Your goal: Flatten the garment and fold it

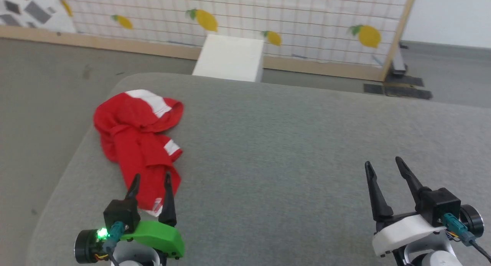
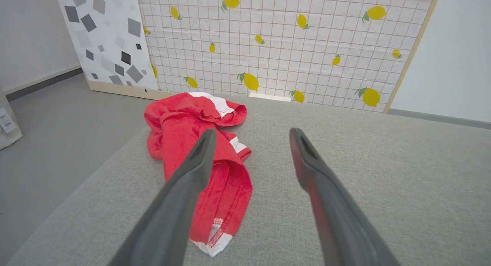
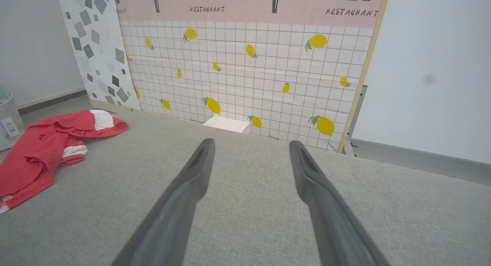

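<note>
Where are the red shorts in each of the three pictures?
Head view: red shorts left of centre, crumpled on the grey cushion.
Left wrist view: red shorts left of centre, running nearly to the bottom.
Right wrist view: red shorts at the far left edge.
Shared landmark: the lemon panel behind.

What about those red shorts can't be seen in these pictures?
Head view: the garment is bunched; its own folds hide its inner layers and underside.
Head view: the left end effector covers part of its near end.
Right wrist view: the picture's left edge cuts it off.
</note>
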Tool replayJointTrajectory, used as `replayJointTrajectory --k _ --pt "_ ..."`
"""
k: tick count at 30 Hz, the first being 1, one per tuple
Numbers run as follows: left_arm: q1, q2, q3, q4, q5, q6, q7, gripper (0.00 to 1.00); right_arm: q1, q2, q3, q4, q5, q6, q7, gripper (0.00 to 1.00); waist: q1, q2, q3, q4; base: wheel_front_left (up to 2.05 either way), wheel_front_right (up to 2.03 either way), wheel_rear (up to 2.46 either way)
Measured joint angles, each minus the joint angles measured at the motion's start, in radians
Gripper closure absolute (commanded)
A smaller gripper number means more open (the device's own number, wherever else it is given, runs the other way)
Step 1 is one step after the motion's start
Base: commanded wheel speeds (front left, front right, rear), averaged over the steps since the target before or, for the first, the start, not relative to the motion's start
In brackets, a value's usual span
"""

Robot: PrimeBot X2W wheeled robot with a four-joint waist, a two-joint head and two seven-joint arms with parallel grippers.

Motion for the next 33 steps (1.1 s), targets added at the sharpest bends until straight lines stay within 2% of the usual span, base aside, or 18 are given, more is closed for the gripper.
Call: replayJointTrajectory --k 13,19,27,33 --pt "0.007 0.03 0.015 0.0 -0.031 0.023 -0.028 0.0 0.001 0.001 0.021 0.01 0.026 0.0 -0.029 0.0 0.0 0.0 -0.013 0.222 0.0 0.0 0.0" --pt "0.014 0.037 0.018 0.002 -0.048 0.029 -0.04 0.0 0.001 0.001 0.027 0.022 0.034 0.0 -0.042 0.0 0.0 0.0 -0.019 0.304 0.0 0.0 0.0" --pt "0.016 0.043 0.016 0.011 -0.083 0.035 -0.058 0.0 0.001 0.002 0.025 0.03 0.035 0.0 -0.058 0.0 0.0 0.0 -0.022 0.373 0.0 0.0 0.0" --pt "0.016 0.05 0.016 0.017 -0.096 0.04 -0.07 0.0 0.001 0.002 0.026 0.037 0.041 0.0 -0.07 0.0 0.0 0.0001 -0.016 0.392 0.0 0.0 0.0"
